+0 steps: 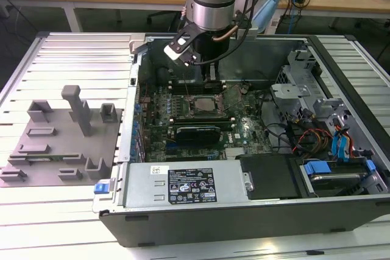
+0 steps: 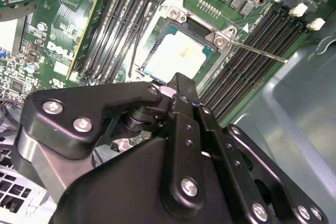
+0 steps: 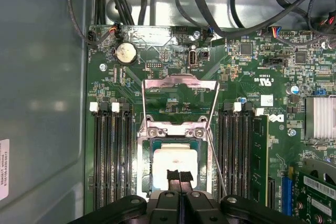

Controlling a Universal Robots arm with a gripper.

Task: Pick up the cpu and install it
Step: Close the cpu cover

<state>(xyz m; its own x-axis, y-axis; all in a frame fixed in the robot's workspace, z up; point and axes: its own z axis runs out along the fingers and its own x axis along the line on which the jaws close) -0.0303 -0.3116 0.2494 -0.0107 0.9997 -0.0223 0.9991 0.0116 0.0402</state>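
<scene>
**Gripper closed over the seated cpu**

In the first wrist view the gripper (image 3: 179, 176) has its two black fingertips pressed together, with only a thin seam between them. They sit over the near part of the cpu (image 3: 176, 157). They hover well clear above its metal top, not touching it. Nothing is pinched between them.

The cpu lies flat in the socket frame (image 3: 176, 129), pale silver-white top facing up. It is square, so it has no long axis, and its edges run parallel to the memory slots (image 3: 113, 156) on either side. The load plate (image 3: 178, 85) is swung up and open, and the thin lever (image 3: 216, 156) stands free beside the socket.

In the exterior view the open computer case (image 1: 244, 226) sits on the slatted tabletop (image 1: 61, 211). A silver box (image 1: 146, 187) inside it carries a white-and-black label (image 1: 190, 188).
</scene>
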